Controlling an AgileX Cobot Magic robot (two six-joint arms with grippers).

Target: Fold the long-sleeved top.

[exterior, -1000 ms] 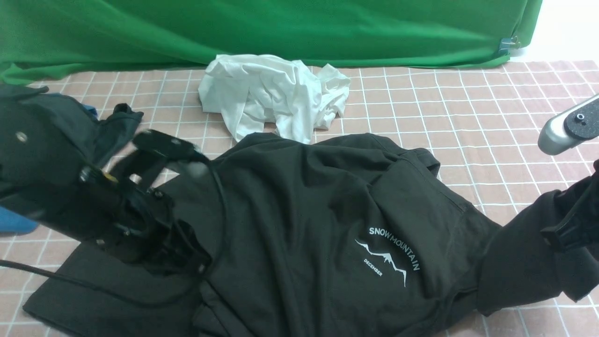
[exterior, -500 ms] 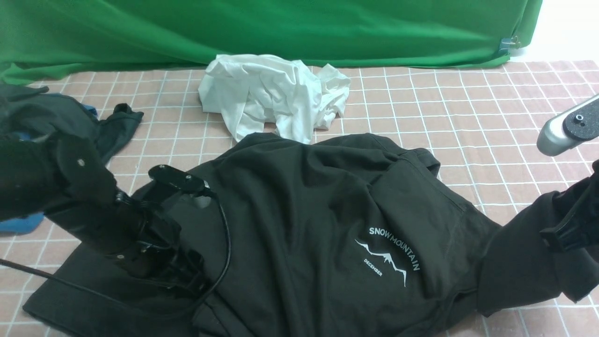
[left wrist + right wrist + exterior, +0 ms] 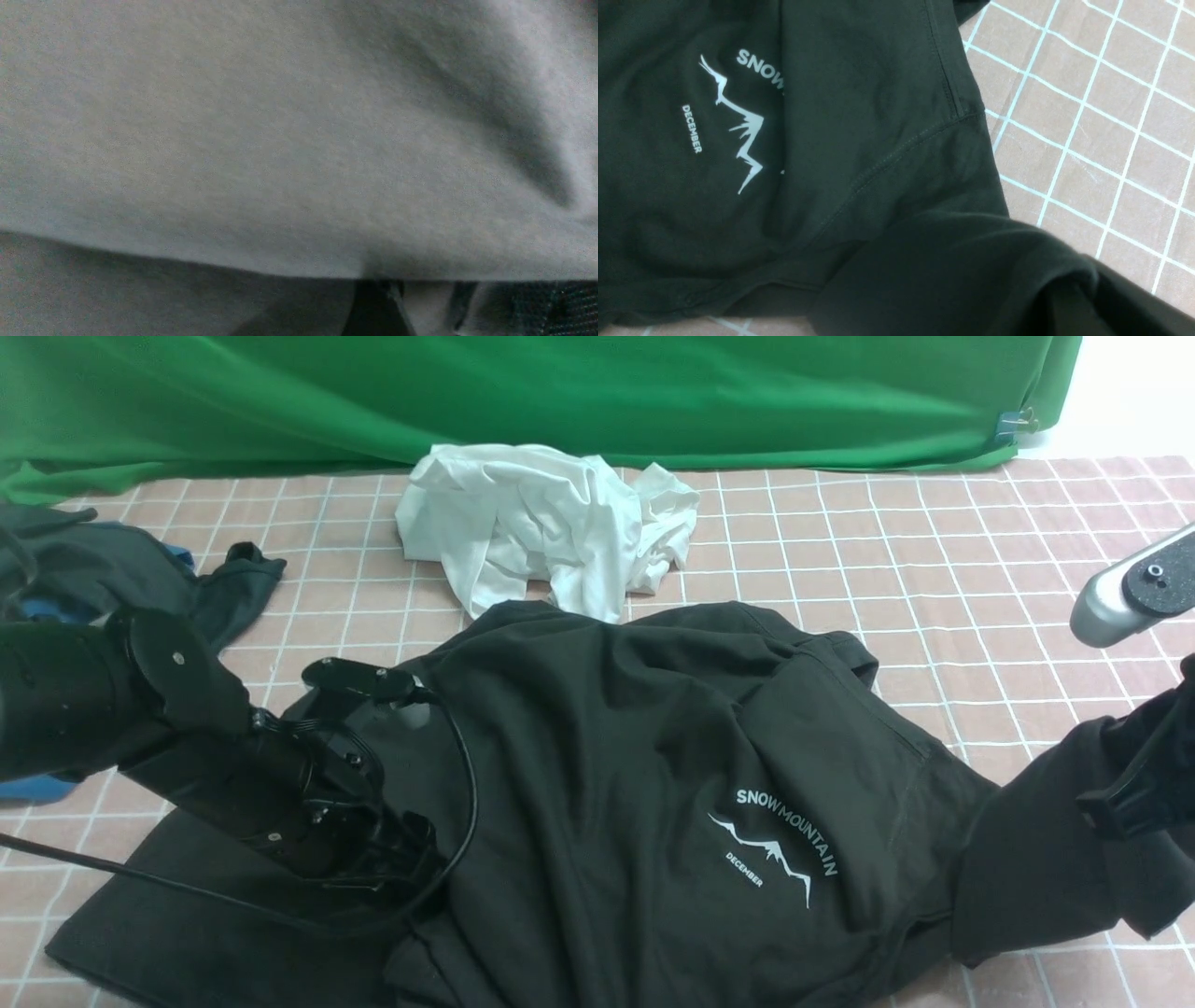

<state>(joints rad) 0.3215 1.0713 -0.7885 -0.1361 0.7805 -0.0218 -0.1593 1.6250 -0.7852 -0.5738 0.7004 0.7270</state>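
The long-sleeved top [image 3: 635,756], black with a white "SNOW MOUNTAIN" print, lies crumpled across the middle of the checked table. My left gripper [image 3: 406,863] rests low on its left part. In the left wrist view a fold of the top [image 3: 280,140] fills the picture. Below it the left gripper [image 3: 420,303] shows two dark fingers standing apart. My right gripper [image 3: 1134,793] at the right edge is shut on the top's right sleeve [image 3: 1027,859], which rises off the table to it. The sleeve [image 3: 952,270] hides the right jaws in the right wrist view.
A crumpled white garment [image 3: 541,518] lies behind the top, in front of the green backdrop [image 3: 560,392]. A dark greenish-grey garment [image 3: 140,569] and a blue shirt [image 3: 37,789] lie at far left. A black cable [image 3: 462,803] loops off the left arm. Bare checked table [image 3: 980,541] shows at back right.
My left arm has swung down and towards the middle, settling lower on the top's left part. The right arm and the lifted sleeve have not moved.
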